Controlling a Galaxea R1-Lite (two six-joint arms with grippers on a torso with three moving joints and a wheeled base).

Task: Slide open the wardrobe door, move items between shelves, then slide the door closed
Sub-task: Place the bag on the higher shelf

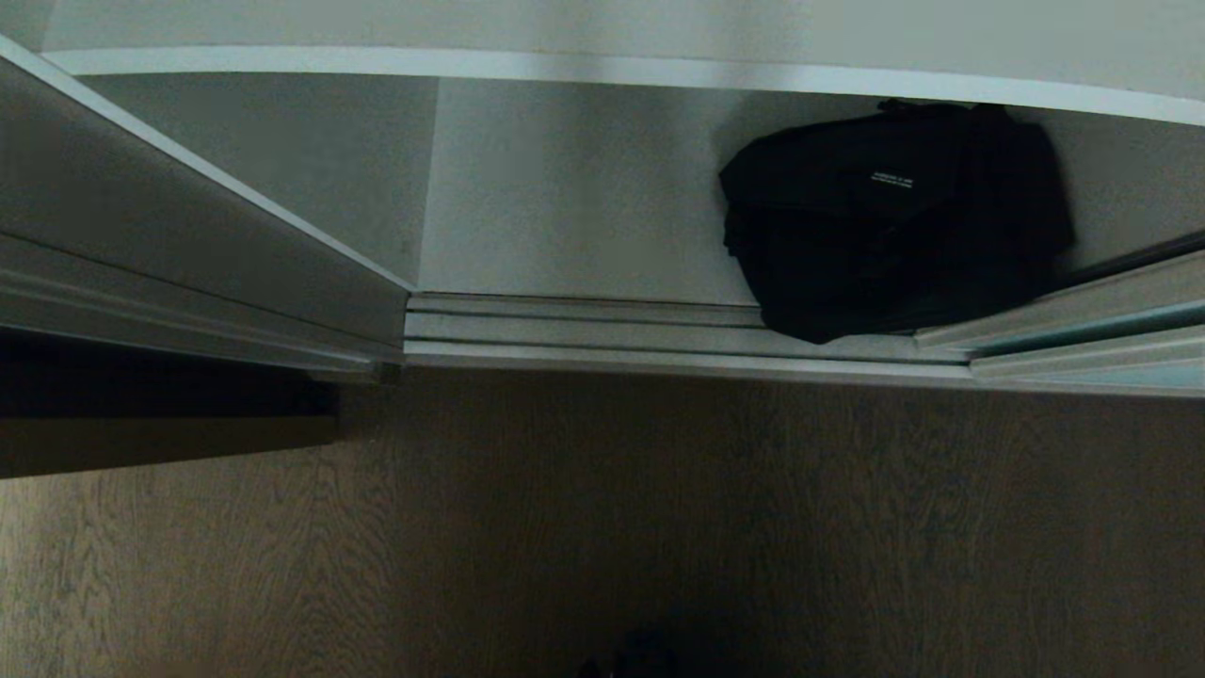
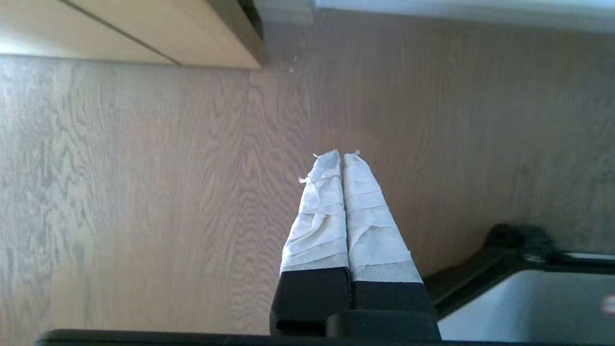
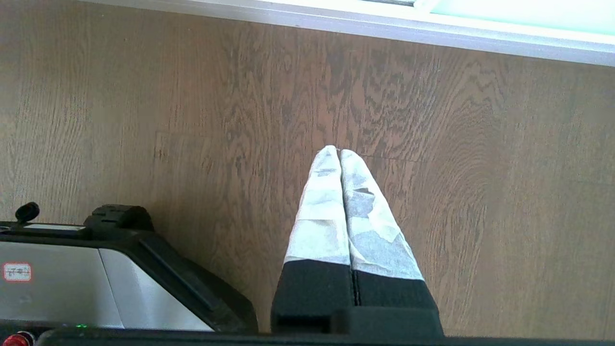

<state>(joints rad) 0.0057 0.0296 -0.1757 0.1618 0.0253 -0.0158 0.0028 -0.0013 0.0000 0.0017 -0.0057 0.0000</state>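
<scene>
Black bag (image 1: 894, 221) lying on bottom shelf (image 1: 584, 226), wardrobe open — left gripper (image 2: 342, 154) and right gripper (image 3: 338, 150) both closed, empty, above wood floor (image 1: 659, 527).

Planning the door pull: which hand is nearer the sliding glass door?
Right, probably. The right hand, shut, hangs over the floor with the sliding door just ahead; the left hand, also shut, faces the wood cabinet front instead.

dark wood floor (image 1: 659, 527), light wood cabinet front (image 2: 144, 33)
</scene>
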